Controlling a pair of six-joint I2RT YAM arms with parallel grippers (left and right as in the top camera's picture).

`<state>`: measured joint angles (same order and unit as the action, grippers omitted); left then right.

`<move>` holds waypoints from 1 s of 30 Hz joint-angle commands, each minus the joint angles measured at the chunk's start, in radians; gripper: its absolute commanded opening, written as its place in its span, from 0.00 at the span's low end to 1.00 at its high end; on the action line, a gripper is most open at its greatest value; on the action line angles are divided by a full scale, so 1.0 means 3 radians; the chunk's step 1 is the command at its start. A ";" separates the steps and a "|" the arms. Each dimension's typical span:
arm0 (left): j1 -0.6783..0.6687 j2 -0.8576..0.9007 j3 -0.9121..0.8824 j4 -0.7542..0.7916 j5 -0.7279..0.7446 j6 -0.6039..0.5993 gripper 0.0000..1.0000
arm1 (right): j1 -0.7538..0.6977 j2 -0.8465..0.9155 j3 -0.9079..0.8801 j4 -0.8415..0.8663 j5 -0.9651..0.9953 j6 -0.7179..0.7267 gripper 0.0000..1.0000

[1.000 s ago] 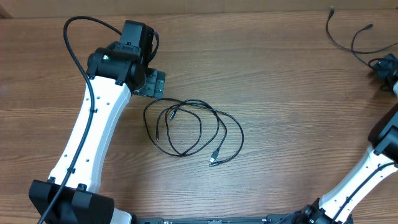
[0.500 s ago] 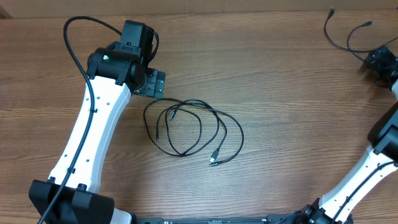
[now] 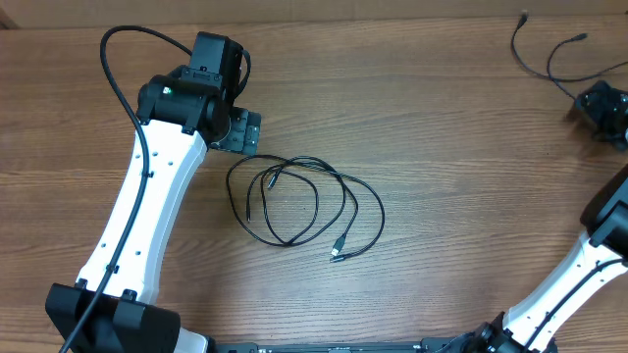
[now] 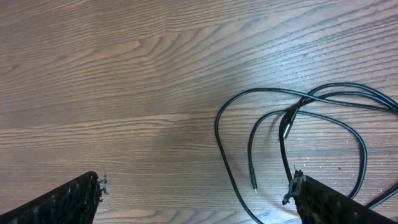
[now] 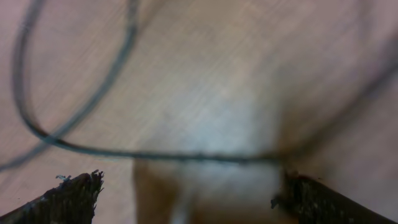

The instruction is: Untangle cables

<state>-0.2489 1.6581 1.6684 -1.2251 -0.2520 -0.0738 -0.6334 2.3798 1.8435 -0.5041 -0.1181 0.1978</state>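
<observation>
A tangle of thin black cables [image 3: 304, 204] lies looped on the wooden table at the centre, plug ends inside and at the lower right. The left wrist view shows its loops [image 4: 292, 118] and a plug tip. My left gripper [image 3: 238, 130] is open and empty just up-left of the tangle; its fingers [image 4: 196, 193] are spread wide. Another thin black cable [image 3: 549, 59] lies at the far right top. My right gripper [image 3: 599, 103] is open beside it; the blurred right wrist view shows that cable [image 5: 93, 106] curving ahead of the spread fingers [image 5: 186, 193].
The thick black cable of the left arm [image 3: 123, 59] arcs above the arm. The table's far edge [image 3: 392, 12] runs along the top. The right arm's white link [image 3: 579, 275] stands at the lower right.
My right gripper has shifted a little left and up near the far-right cable, and that cable's loop has moved slightly. The left arm and the central tangle have not moved.
</observation>
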 commanded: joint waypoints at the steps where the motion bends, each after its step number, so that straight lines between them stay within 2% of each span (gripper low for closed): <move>1: 0.0000 0.0020 -0.0018 0.0010 -0.0041 0.0050 1.00 | -0.0011 -0.0290 -0.0024 -0.0186 0.0253 0.0018 1.00; 9: 0.0000 0.0020 -0.0018 0.0010 -0.0041 0.0050 0.99 | -0.0008 -0.0722 -0.0024 -0.0876 0.0165 -0.0036 1.00; 12: 0.0000 0.0020 -0.0018 0.0010 -0.0041 0.0050 1.00 | 0.0000 -0.0910 -0.0024 -0.1128 -0.0340 -0.0253 1.00; 15: 0.0000 0.0020 -0.0018 0.0010 -0.0041 0.0050 1.00 | 0.0019 -0.1111 -0.0024 -0.1408 -0.0823 -0.0256 1.00; 18: 0.0000 0.0020 -0.0018 0.0010 -0.0041 0.0050 1.00 | 0.0090 -0.1311 -0.0024 -0.1685 -0.1006 -0.0257 1.00; 25: 0.0000 0.0020 -0.0018 0.0010 -0.0041 0.0050 1.00 | 0.0585 -0.1746 -0.0024 -0.2211 -0.1005 -0.0614 1.00; 30: 0.0000 0.0020 -0.0018 0.0010 -0.0041 0.0050 1.00 | 0.1143 -0.1934 -0.0024 -0.2546 -0.0994 -0.0615 1.00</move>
<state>-0.2489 1.6581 1.6684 -1.2251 -0.2520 -0.0738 -0.3721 1.8523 1.8381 -1.2388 -0.3985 0.0422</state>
